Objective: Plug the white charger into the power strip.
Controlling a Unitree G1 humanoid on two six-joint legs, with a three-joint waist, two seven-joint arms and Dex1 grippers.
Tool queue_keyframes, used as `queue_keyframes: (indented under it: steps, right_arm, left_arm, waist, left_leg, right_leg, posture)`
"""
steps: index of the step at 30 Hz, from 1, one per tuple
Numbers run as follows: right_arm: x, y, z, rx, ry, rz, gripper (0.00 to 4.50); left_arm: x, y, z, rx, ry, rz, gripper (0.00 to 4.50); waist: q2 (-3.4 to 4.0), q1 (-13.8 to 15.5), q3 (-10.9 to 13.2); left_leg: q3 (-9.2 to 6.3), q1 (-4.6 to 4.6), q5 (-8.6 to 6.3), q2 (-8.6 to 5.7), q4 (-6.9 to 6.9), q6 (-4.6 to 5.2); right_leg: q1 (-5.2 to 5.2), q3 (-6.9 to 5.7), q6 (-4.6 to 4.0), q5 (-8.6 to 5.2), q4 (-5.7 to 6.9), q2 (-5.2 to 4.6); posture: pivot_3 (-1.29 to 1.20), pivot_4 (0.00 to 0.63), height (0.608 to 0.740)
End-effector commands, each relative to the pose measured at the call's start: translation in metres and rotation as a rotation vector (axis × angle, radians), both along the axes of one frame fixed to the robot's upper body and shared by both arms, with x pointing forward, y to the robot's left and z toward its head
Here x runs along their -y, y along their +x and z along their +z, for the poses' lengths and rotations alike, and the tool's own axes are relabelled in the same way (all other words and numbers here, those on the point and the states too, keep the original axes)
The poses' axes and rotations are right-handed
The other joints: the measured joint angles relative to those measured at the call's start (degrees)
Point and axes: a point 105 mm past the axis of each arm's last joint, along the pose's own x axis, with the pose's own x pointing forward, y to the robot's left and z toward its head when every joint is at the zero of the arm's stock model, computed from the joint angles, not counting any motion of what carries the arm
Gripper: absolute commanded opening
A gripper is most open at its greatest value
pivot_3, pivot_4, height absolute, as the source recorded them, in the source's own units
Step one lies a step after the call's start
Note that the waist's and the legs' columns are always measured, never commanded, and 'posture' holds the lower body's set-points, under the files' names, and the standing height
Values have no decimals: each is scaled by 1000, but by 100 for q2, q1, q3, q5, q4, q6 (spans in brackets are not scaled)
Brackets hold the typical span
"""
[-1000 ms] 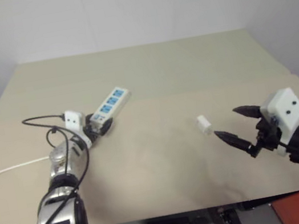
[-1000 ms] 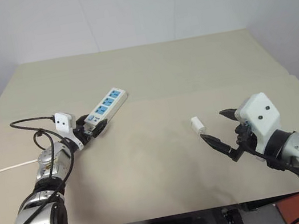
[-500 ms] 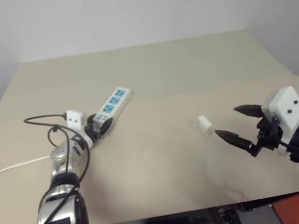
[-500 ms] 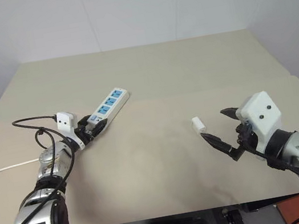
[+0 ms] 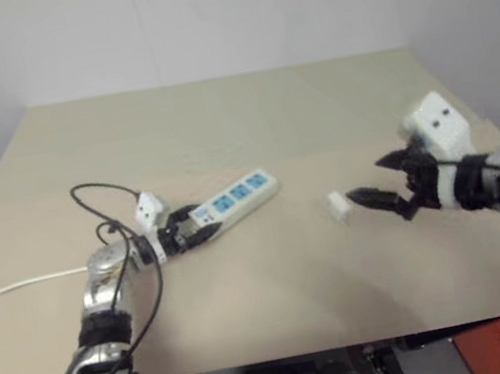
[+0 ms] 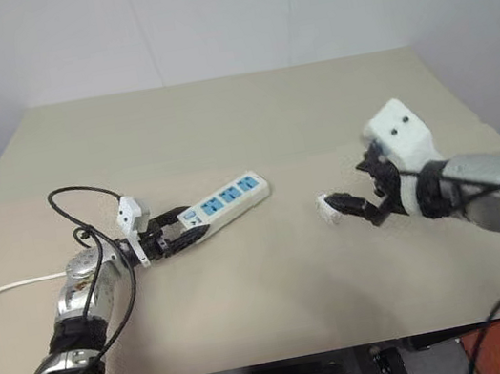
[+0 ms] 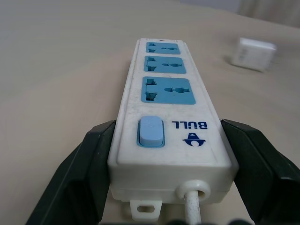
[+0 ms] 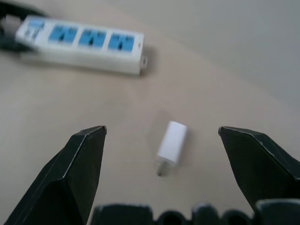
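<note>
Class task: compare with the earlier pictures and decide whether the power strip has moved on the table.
Yes. The power strip, clamped by the left gripper, has swung closer to the white charger.

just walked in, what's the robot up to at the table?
It's setting up to plug a charger in. The left claw is shut on the switch end of the power strip, gripping its sides. The right claw is open, its fingers still well above the level of the white charger, which lies on the table, not yet gripped.
</note>
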Motion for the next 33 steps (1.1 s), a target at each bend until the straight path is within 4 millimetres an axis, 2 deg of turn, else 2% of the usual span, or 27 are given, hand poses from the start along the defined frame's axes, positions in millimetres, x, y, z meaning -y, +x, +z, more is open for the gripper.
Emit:
queue_keyframes:
  steps: [1,5,11,17,23,33]
  right_arm:
    - [2,14,3,-76,18,-54,4500]
    - [1,33,8,-151,69,-106,4500]
    - [15,52,-5,-271,-55,-242,4500]
    - [9,59,-10,-359,-82,-242,4500]
    - [-11,65,-22,-424,-105,-202,4500]
    - [-23,73,-31,-452,-120,-205,4500]
  left_arm:
    - [7,-16,9,62,6,-122,3263]
    - [11,-37,5,38,1,-241,3263]
    - [16,-53,-4,3,9,-365,3263]
    - [16,-57,-12,17,57,-402,3263]
    - [15,-59,-18,16,68,-410,3263]
    - [14,-59,-17,29,55,-386,3263]
  waist:
    - [0,16,0]
    - [2,13,-1]
    - [5,5,-1]
    - [11,-12,3]
    - [13,-29,2]
    - [18,-29,2]
  left_leg:
    - [0,-6,0,1,0,0]
    - [0,-63,3,-1,3,3]
    - [1,-67,4,-1,3,5]
    - [2,-68,5,0,3,6]
    - [2,-68,4,2,3,7]
    - [2,-72,5,2,3,7]
  right_leg:
    - [-6,-2,0,0,0,0]
    - [-75,-2,-1,1,18,-6]
    - [-85,-5,-2,1,23,-7]
    - [-86,-5,-2,1,18,-7]
    - [-87,-8,-2,1,20,-5]
    - [-92,-13,-2,1,27,-6]
  posture:
    - [0,150,740]
    - [0,150,740]
    - [0,150,740]
    - [0,150,740]
    - [0,150,740]
    - [0,150,740]
